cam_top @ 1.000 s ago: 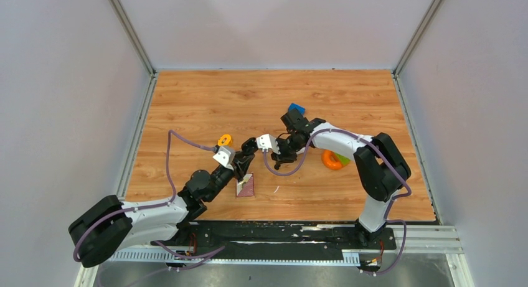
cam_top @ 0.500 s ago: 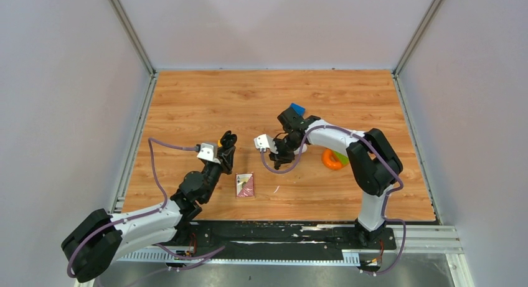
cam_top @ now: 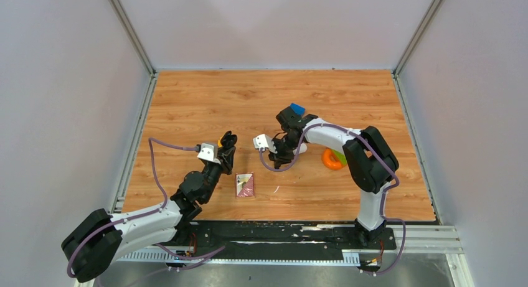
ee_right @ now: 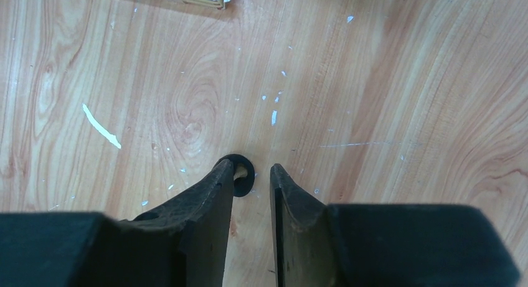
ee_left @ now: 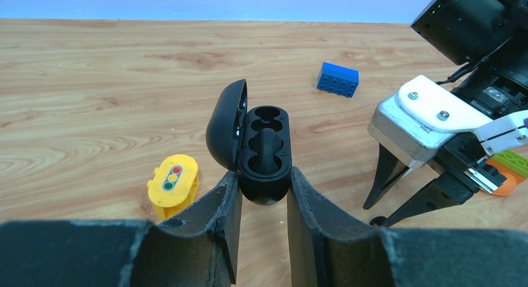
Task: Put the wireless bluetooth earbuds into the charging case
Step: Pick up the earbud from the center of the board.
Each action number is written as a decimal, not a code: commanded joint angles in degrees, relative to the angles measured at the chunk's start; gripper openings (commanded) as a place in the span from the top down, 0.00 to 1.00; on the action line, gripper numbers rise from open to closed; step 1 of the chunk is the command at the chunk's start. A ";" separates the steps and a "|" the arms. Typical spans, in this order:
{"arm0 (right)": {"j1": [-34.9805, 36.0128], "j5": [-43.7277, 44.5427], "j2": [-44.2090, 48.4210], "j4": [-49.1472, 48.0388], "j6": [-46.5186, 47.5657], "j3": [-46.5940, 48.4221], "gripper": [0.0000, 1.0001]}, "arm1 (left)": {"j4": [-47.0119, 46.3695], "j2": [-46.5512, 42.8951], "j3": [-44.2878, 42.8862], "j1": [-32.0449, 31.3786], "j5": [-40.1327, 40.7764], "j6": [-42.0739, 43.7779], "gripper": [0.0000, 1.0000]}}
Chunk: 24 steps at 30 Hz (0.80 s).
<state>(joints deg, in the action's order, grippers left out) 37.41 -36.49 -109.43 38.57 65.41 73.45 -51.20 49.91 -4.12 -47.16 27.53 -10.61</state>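
Observation:
My left gripper (ee_left: 261, 178) is shut on a black oval charging case (ee_left: 266, 150), seen in the left wrist view with its lid swung open to the left and one well looking empty, the nearer one holding an earbud. In the top view this gripper (cam_top: 227, 139) sits left of centre. My right gripper (ee_right: 254, 169) is open with a narrow gap, its tips down at the table. One small black rounded earbud (ee_right: 241, 175) lies on the wood by the inner side of its left fingertip, between the fingers. The bud also shows in the left wrist view (ee_left: 375, 221). The second earbud sits in the case's nearer well.
A blue block (cam_top: 297, 108) lies behind the right gripper. A yellow traffic-light block (ee_left: 172, 181) stands left of the case. An orange ring (cam_top: 331, 160) with a green piece lies to the right. A red card packet (cam_top: 245, 185) lies near the front centre.
My left arm drew back to the left with the case, away from the right gripper, then held still. My right gripper shifted slightly left and stays low over the bud.

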 commanded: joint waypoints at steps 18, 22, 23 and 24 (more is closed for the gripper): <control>-0.14 -0.72 -1.48 8.89 3.91 3.07 0.71 | -2.06 0.22 -0.60 0.22 -1.13 -0.99 1.00; -0.06 -0.79 -1.38 9.36 3.79 3.12 0.73 | -2.06 0.25 -0.56 0.25 -1.25 -1.03 1.00; -0.08 -0.88 -1.29 9.34 3.70 3.12 0.73 | -2.06 0.27 -0.56 0.23 -1.25 -1.07 1.00; -0.11 -0.94 -1.18 9.27 3.62 3.10 0.73 | -2.06 0.23 -0.59 0.22 -1.34 -1.08 1.00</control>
<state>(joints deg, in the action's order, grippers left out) 37.41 -36.45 -110.50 46.78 67.66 74.59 -51.20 50.11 -4.12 -47.16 26.52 -10.63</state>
